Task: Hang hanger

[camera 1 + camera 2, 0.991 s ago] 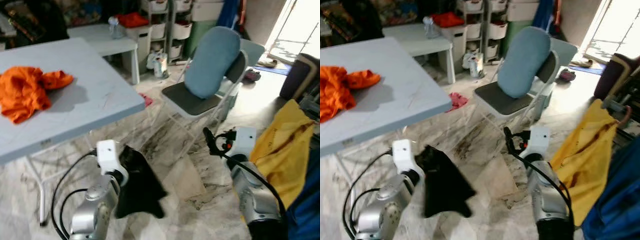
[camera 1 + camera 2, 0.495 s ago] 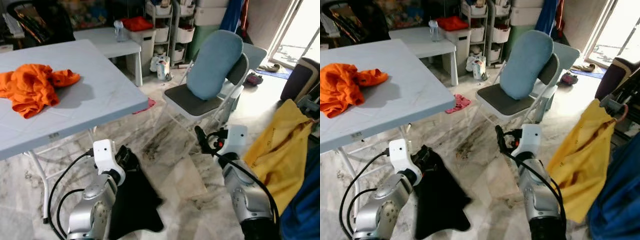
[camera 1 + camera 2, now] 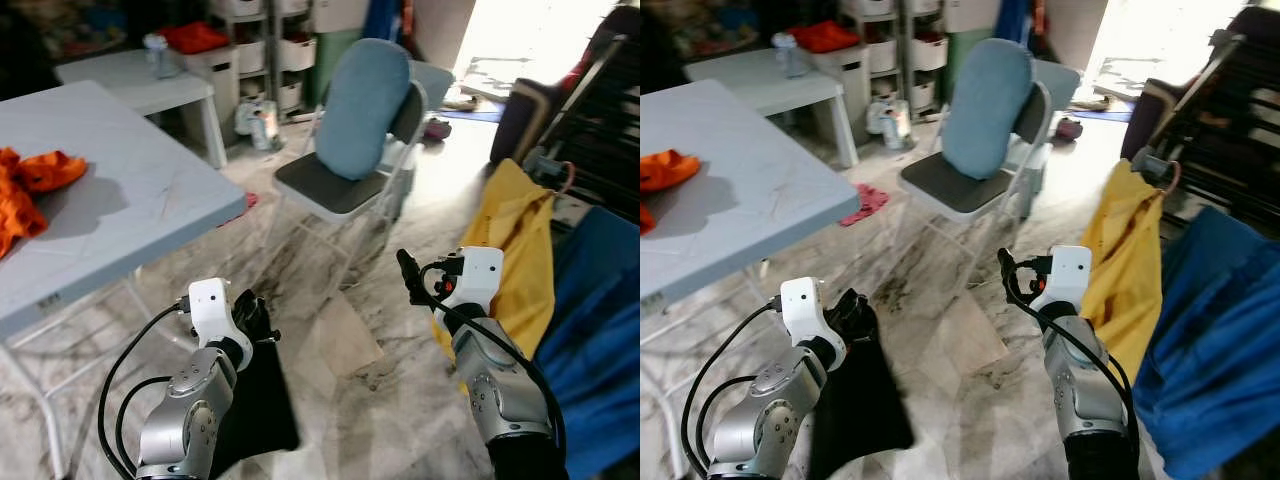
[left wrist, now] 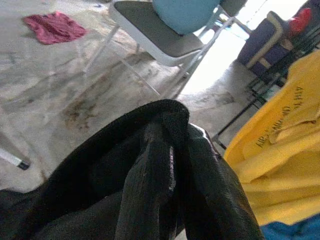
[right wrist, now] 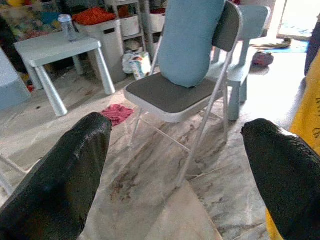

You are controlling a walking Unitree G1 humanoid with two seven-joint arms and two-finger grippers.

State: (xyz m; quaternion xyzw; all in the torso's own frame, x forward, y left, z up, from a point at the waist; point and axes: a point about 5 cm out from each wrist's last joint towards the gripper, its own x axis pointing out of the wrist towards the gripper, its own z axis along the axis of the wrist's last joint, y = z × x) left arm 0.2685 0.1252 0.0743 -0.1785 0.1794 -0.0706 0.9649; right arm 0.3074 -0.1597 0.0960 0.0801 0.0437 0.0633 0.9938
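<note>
A black garment (image 3: pixel 250 400) hangs low on my left side, with my left gripper (image 3: pixel 255 318) shut on its top edge. In the left wrist view the black cloth (image 4: pixel 100 190) wraps around the fingers (image 4: pixel 155 170). My right gripper (image 3: pixel 408 272) is held up at the right with its fingers (image 5: pixel 60 170) wide apart and nothing between them. A yellow shirt (image 3: pixel 515 240) hangs from a hanger hook (image 3: pixel 1167 172) on a dark rack (image 3: pixel 600 100) just right of the right gripper. I cannot make out a hanger inside the black garment.
A folding chair with a blue cushion (image 3: pixel 360 110) stands straight ahead. A grey table (image 3: pixel 120 220) with an orange cloth (image 3: pixel 25 185) is at the left. Blue fabric (image 3: pixel 595 310) hangs at the far right. A red rag (image 3: pixel 868 203) lies on the marble floor.
The whole view has swung to the right, bringing the rack and blue fabric further in. The black garment stays in my left gripper; the right gripper stays open.
</note>
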